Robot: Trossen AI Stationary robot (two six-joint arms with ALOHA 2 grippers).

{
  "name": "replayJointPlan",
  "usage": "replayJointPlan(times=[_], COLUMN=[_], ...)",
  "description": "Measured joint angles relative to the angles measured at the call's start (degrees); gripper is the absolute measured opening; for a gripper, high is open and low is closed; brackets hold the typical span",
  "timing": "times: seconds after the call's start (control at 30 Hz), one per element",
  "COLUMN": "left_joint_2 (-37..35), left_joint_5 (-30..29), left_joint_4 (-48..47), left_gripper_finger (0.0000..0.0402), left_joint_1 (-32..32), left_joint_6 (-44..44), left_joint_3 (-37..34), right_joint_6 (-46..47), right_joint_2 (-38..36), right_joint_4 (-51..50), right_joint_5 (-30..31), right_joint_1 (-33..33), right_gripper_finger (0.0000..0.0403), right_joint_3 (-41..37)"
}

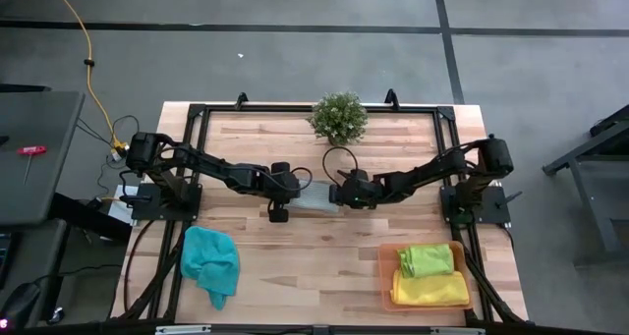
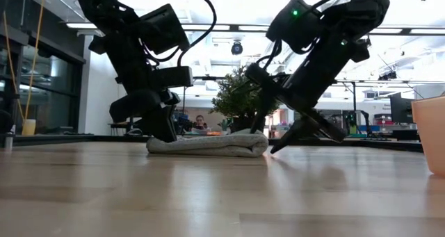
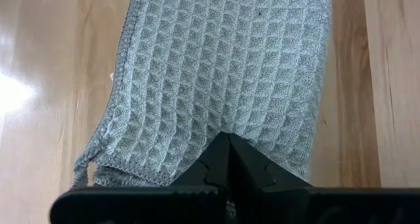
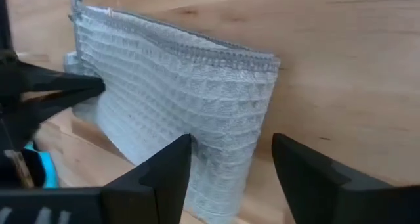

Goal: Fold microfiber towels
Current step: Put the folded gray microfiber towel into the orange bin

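Here the left hand (image 1: 291, 195) presses down on the grey towel near one edge; right hand (image 1: 339, 193) spread at the opposite edge

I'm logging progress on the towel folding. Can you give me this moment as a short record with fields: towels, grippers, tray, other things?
grey towel: folded, flat at table centre, between both grippers
left gripper: shut, pressing on one end of the grey towel
right gripper: open, at the towel's other end, holding nothing
teal towel: crumpled, unfolded, on the near left of the table
tray: near right, holds the folded green towel on top of the yellow towel
plant: far edge, centre
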Motion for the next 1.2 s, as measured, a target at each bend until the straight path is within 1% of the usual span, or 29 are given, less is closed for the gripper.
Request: replayJointPlan(times=[0.1, 0.2, 0.33, 0.47, 0.53, 0.57, 0.63, 0.73, 0.77, 0.8, 0.9, 0.97, 1.03, 1.1, 1.2], left_joint_2=[0.0, 0.0, 0.0, 0.0, 0.0, 0.0, -1.0, -3.8, -5.1, -6.5, -11.6, -15.1, -18.6, -22.2, -26.3], left_joint_5=[0.0, 0.0, 0.0, 0.0, 0.1, 0.1, 1.5, 5.7, 6.1, 6.2, 5.2, 3.9, 2.6, 2.1, 2.0], left_joint_4=[0.2, 0.5, 0.6, 0.7, 0.7, 0.7, -0.2, -3.8, -5.4, -6.4, -11.1, -15.1, -16.3, -17.2, -17.5], left_gripper_finger=[0.0, 0.0, 0.0, 0.0, 0.0, 0.0, 0.0, 0.0, 0.0, 0.0, 0.0, 0.0, 0.0, 0.0, 0.0], left_joint_1=[0.0, 0.0, 0.0, 0.0, 0.0, 0.0, 0.4, 1.5, 1.8, 2.2, 3.4, 4.1, 4.7, 5.1, 5.6], left_joint_6=[-0.1, -0.2, -1.9, -2.9, -3.0, -3.0, -3.0, -3.0, -2.9, -2.5, -0.3, 0.8, 0.8, -0.6, -4.4], left_joint_3=[0.0, -0.1, -0.1, -0.1, -0.1, -0.1, 0.4, 1.7, 2.3, 3.0, 5.4, 6.4, 7.0, 7.1, 7.1], right_joint_6=[2.2, 3.4, 6.4, 7.6, 6.7, 6.2, 4.8, 1.8, 0.4, -1.1, -3.0, -6.1, -9.0, -10.6, -11.3], right_joint_2=[0.4, 1.7, 3.8, 4.1, 4.2, 4.2, 4.2, 3.9, 3.8, 3.2, 1.4, -0.2, -1.9, -3.4, -5.3], right_joint_4=[1.1, 3.3, 5.0, 3.8, 2.5, 1.8, 0.4, -1.4, -1.4, -1.6, -4.3, -6.1, -8.5, -10.1, -11.8], right_joint_5=[0.0, -0.3, 0.5, 1.8, 1.8, 1.6, 1.4, 0.8, 0.8, 0.9, -0.4, -1.5, -3.6, -7.3, -11.0], right_joint_1=[0.0, 0.0, 0.0, 0.1, 0.1, 0.1, 0.1, 0.1, 0.2, 0.4, 0.3, 0.3, 0.4, 0.8, 2.6], right_gripper_finger=[0.0226, 0.0238, 0.024, 0.0234, 0.0212, 0.0194, 0.0145, 0.005, 0.0027, 0.0016, 0.0019, 0.0009, 0.0006, 0.0005, 0.0004], right_joint_3=[0.0, 0.1, 0.3, 0.4, 0.4, 0.4, 0.4, 0.4, 0.3, 0.4, 0.3, 0.0, 0.0, -0.1, -0.1])
